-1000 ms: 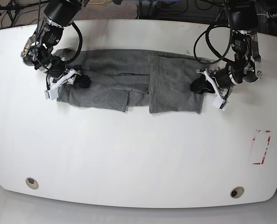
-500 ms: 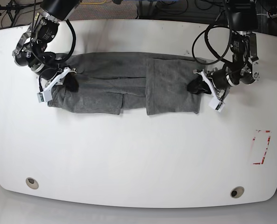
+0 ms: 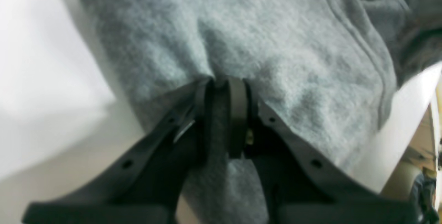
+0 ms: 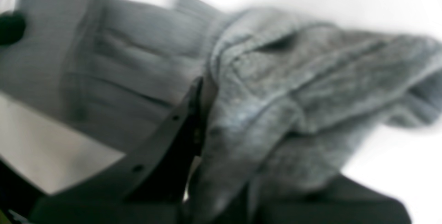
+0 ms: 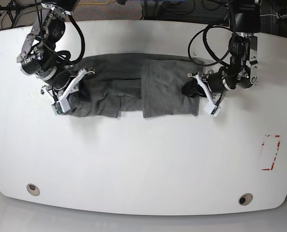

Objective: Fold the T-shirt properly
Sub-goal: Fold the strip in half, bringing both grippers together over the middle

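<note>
The shirt looks light and limp (soft knit, little slip); I'd take it by the folded left end, several layers deep. The right gripper has cloth pinched; the left gripper's fingers sit narrow, and they grip cloth too.

Bright overhead view, right wrist view motion-blurred

Smooth white desk with rounded front corners, round fittings near both front corners, red dashed marking toward one side, grey floor beyond the front edge, dark cables behind
</note>
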Motion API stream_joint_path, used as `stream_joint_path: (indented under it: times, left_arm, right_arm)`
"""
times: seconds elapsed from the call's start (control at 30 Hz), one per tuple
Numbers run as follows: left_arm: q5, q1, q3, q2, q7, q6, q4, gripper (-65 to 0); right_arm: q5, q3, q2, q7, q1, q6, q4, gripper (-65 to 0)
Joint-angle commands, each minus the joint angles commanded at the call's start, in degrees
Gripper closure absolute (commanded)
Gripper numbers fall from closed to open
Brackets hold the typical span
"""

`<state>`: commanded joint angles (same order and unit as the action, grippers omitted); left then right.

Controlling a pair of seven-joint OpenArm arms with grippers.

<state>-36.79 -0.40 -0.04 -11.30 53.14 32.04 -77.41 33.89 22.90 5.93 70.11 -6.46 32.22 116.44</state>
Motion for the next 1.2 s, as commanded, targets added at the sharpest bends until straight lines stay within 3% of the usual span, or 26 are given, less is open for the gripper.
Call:
stream_joint_path:
  times: [0.23,0.43,0.7,0.93,1.2]
  left_arm:
    - [0.00,0.00,4.84,0.00,-2.29,-5.01,0.00,-6.7]
    - [-0.09,0.09,6.77,-0.09,-4.40,-6.95,0.00,-6.7]
    - [-0.09,0.00,6.86,-0.09,-4.40,-6.95,0.00,-6.7]
    - [-0.09,0.00,6.86,0.88,-4.57,-6.95,0.00,-6.7]
    - [-0.09,0.00,6.77,1.05,-4.75,-6.95,0.00,-6.7]
  right_arm:
    - [-0.18,-3.60,-4.66,-0.18,2.37,-0.09,-0.09,-2.2]
    - [-0.26,-7.82,-9.23,-0.18,2.81,-0.09,-0.09,-2.2]
    - [-2.73,-11.87,-13.19,-0.44,2.73,-0.18,-0.53,-2.2]
    - [-5.54,-16.00,-13.36,-2.11,2.46,-0.18,-1.23,-2.2]
    - [-5.63,-16.62,-13.36,-3.16,2.73,-0.18,-1.32,-3.6]
